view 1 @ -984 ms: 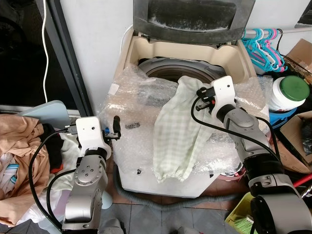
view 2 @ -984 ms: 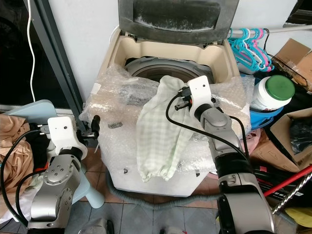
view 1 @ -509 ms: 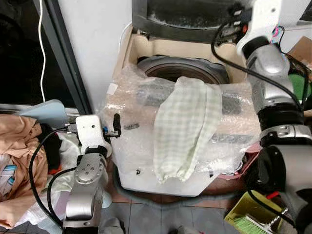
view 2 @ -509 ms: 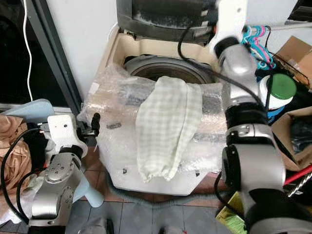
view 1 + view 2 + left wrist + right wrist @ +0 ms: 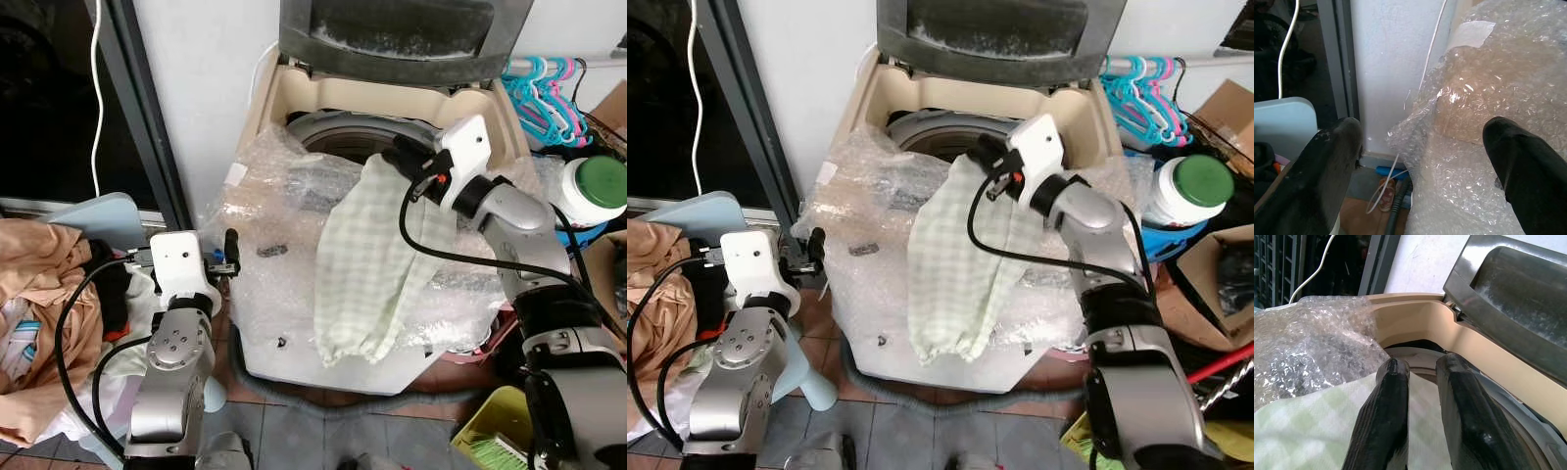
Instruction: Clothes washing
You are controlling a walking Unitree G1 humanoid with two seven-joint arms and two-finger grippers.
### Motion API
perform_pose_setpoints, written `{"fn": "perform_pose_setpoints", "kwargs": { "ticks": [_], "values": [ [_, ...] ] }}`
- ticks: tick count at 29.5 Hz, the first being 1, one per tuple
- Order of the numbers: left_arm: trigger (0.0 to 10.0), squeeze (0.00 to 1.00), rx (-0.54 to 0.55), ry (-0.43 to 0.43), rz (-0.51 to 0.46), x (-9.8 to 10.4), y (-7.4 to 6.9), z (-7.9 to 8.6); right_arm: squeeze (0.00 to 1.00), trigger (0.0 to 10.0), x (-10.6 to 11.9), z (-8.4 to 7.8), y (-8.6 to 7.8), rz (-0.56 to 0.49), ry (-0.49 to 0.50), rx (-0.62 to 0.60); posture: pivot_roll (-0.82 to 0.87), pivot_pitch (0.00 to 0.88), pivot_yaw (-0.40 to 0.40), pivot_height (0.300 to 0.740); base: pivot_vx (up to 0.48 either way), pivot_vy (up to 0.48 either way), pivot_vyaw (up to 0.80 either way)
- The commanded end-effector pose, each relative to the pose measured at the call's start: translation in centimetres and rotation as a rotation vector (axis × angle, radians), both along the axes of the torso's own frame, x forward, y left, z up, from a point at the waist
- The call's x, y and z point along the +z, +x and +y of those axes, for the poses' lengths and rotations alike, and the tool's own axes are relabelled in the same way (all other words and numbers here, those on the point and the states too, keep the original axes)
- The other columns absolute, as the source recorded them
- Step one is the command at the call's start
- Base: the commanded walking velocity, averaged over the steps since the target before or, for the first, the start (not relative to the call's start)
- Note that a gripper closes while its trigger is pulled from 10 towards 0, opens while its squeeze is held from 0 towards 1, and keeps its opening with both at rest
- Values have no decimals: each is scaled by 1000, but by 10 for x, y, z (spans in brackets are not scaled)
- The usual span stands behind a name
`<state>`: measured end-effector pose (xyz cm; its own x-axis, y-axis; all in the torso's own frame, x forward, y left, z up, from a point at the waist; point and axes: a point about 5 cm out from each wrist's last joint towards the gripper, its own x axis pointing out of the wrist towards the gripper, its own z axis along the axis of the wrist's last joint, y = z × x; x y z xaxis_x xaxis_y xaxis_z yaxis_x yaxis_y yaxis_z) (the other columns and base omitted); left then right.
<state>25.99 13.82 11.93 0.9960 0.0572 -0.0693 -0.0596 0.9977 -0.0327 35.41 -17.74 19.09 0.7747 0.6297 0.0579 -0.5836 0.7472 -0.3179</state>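
Note:
A pale green checked cloth (image 5: 367, 264) drapes over the front of the open top-loading washing machine (image 5: 284, 93), which is wrapped in bubble wrap (image 5: 274, 215). Its drum (image 5: 333, 132) shows behind the cloth, under the raised dark lid (image 5: 407, 34). My right gripper (image 5: 404, 157) is at the cloth's top edge by the drum opening, shut on the cloth; in the right wrist view its fingers (image 5: 1393, 416) press together over the checked fabric. My left gripper (image 5: 230, 253) hangs low beside the machine's left front corner, open, with bubble wrap (image 5: 1488, 98) ahead of it.
A heap of orange and white clothes (image 5: 39, 294) lies on the left by a light blue stool (image 5: 93, 217). Right of the machine stand a white jar with a green lid (image 5: 593, 191), plastic hangers (image 5: 544, 88) and cardboard boxes. A grey hose (image 5: 323, 401) runs along the floor.
My right arm has come down from the lid to the cloth's top edge and closed on it; the upper cloth is bunched toward the gripper. The left arm has stayed put.

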Motion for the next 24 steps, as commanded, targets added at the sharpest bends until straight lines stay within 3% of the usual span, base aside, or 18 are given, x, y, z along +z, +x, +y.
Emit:
{"fn": "perform_pose_setpoints", "kwargs": {
  "ticks": [1, 5, 14, 20, 24],
  "values": [
    [10000, 0, -10, 10, 3, -1, 1, -4, 1000, 10000, 8, -5, -2, -36, 12, -25, -18, 0, -39, 740, 0, 0, 800],
    [10000, 0, -1, 12, 6, 0, 5, -5, 1000, 10000, 1, -2, -9, -29, 29, -46, -21, 0, -32, 740, 0, 0, 800],
    [10000, 0, 0, 23, 19, -2, 2, -4, 1000, 10000, -6, 6, -13, -19, 65, -83, -14, 0, -26, 740, 0, -408, 781],
    [10000, 0, 6, 52, 31, -5, 1, 2, 1000, 10000, -13, 9, -10, -16, 85, -195, 1, 0, -6, 740, 0, -354, 0],
    [10000, 0, -11, 44, 9, 0, 5, 1, 1000, 10000, -20, 10, -9, 5, 99, -251, 8, 0, 11, 740, 0, 0, 0]
  ]
}}
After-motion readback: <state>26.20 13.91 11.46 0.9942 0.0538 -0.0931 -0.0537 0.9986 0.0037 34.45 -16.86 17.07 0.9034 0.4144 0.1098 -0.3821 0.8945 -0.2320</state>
